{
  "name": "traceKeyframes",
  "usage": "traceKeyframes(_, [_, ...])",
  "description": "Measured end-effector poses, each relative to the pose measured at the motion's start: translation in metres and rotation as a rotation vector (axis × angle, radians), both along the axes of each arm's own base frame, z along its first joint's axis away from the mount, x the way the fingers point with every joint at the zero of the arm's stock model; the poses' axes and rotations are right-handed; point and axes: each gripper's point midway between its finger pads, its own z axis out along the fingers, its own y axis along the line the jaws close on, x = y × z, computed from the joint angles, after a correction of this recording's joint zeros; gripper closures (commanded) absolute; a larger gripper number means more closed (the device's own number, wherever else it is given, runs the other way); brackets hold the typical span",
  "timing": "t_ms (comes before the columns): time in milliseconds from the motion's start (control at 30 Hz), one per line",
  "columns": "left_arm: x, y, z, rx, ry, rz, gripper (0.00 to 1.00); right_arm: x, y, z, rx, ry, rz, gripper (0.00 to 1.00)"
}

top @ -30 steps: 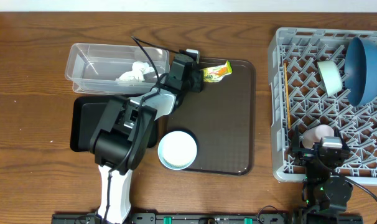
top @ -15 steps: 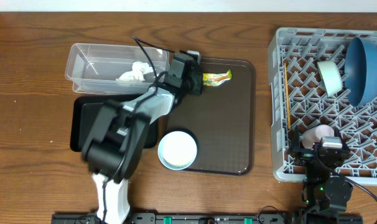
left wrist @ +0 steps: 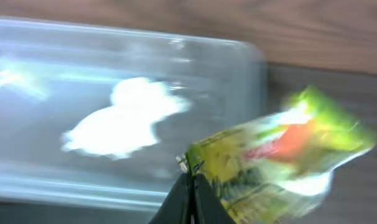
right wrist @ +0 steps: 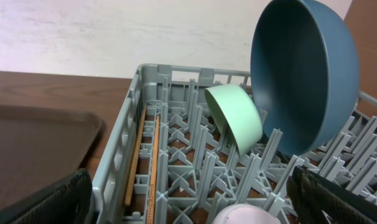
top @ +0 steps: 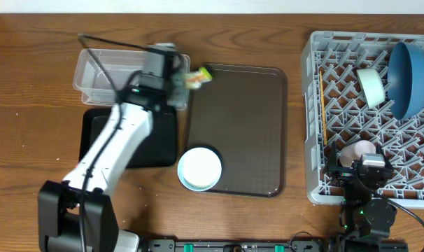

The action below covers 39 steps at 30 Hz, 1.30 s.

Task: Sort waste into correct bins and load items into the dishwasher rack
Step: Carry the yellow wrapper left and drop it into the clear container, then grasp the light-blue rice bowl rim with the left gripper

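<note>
The left claw (left wrist: pixel 191 186) is pinching shut on a corner of the snack wrapper (left wrist: pixel 272 158), which is hanging off to its right. The clear tub (left wrist: pixel 64 62) is lying just ahead. I'd be carrying the wrapper past the rim, toward the tissue (left wrist: pixel 117 118), before opening.

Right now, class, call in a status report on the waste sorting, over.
Left hand shut on crinkled yellow-green snack wrapper, at clear plastic tub edge. Right hand open, over light-grey plastic rack. No blocker visible.
</note>
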Motion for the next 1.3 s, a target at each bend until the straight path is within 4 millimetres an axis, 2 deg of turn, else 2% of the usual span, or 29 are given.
traceKeyframes(33, [0.002,0.018,0.0,0.003,0.0,0.048,0.94,0.0,0.0,0.0,0.0,0.0,0.0,0.01])
traceKeyframes(67, [0.004,0.029,0.0,0.005,-0.003,0.081,0.88,0.0,0.0,0.0,0.0,0.0,0.0,0.01])
traceKeyframes(100, [0.006,0.042,0.001,0.007,-0.007,0.119,0.76,0.0,0.0,0.0,0.0,0.0,0.0,0.01])
traceKeyframes(133, [0.006,0.05,0.001,0.014,-0.009,0.134,0.72,0.0,0.0,0.0,0.0,0.0,0.0,0.01])
traceKeyframes(167, [0.007,0.057,0.002,0.013,-0.013,0.154,0.64,0.0,0.0,0.0,0.0,0.0,0.0,0.01])
traceKeyframes(233, [0.007,0.064,0.002,0.018,-0.013,0.173,0.36,0.0,0.0,0.0,0.0,0.0,0.0,0.01])
traceKeyframes(367, [-0.003,0.059,-0.003,0.012,0.031,0.159,0.34,0.0,0.0,0.0,0.0,0.0,0.0,0.01])
traceKeyframes(467, [-0.026,0.036,0.0,-0.048,0.094,0.082,0.34,0.0,0.0,0.0,0.0,0.0,0.0,0.01])
traceKeyframes(567, [-0.057,0.004,0.025,-0.132,0.114,-0.03,0.35,0.0,0.0,0.0,0.0,0.0,0.0,0.01])
traceKeyframes(667, [-0.093,-0.02,0.05,-0.183,0.122,-0.116,0.37,0.0,0.0,0.0,0.0,0.0,0.0,0.01])
traceKeyframes(800, [-0.14,-0.04,0.056,-0.216,0.209,-0.175,0.42,0.0,0.0,0.0,0.0,0.0,0.0,0.01])
traceKeyframes(900, [-0.172,-0.057,0.042,-0.215,0.338,-0.209,0.44,0.0,0.0,0.0,0.0,0.0,0.0,0.01])
traceKeyframes(967, [-0.186,-0.075,0.03,-0.205,0.398,-0.251,0.44,0.0,0.0,0.0,0.0,0.0,0.0,0.01])
traceKeyframes(1200, [-0.217,-0.139,-0.02,-0.073,0.525,-0.441,0.44,0.0,0.0,0.0,0.0,0.0,0.0,0.01])
traceKeyframes(1300, [-0.223,-0.153,-0.046,0.016,0.564,-0.469,0.44,0.0,0.0,0.0,0.0,0.0,0.0,0.01])
